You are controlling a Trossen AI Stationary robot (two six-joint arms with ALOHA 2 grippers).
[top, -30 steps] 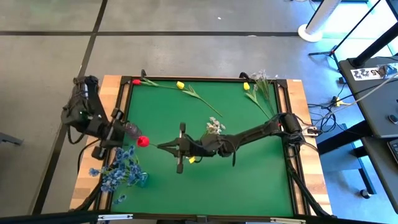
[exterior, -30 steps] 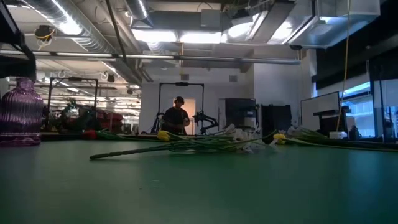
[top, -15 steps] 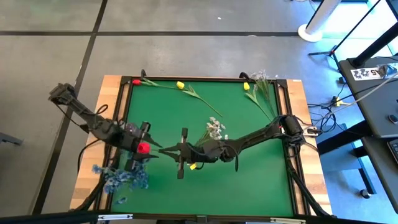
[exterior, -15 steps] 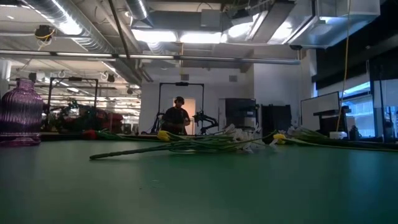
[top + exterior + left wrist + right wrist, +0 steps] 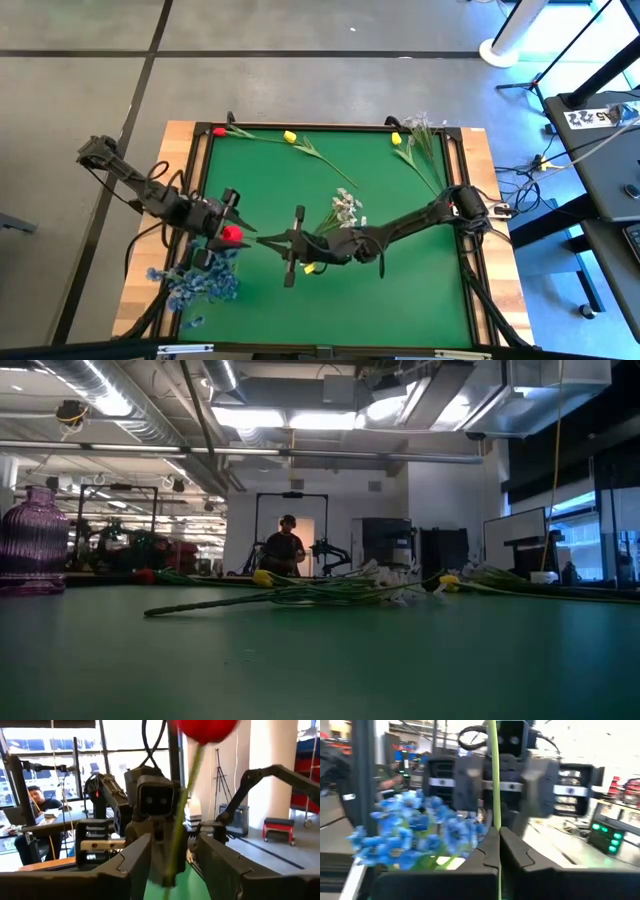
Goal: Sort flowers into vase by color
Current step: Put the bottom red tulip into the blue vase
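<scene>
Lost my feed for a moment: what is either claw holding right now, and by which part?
The right claw is shut on the red tulip's stem. The left claw is open around that stem, below the bloom.

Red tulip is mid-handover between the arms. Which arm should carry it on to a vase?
Left, probably. The left gripper is open around the red tulip beside the blue flowers; the right gripper, shut on its stem, is stretched far across the table.

Left claw (image 5: 228, 222) swung in (from table edge), at red tulip (image 5: 231, 233)
</scene>
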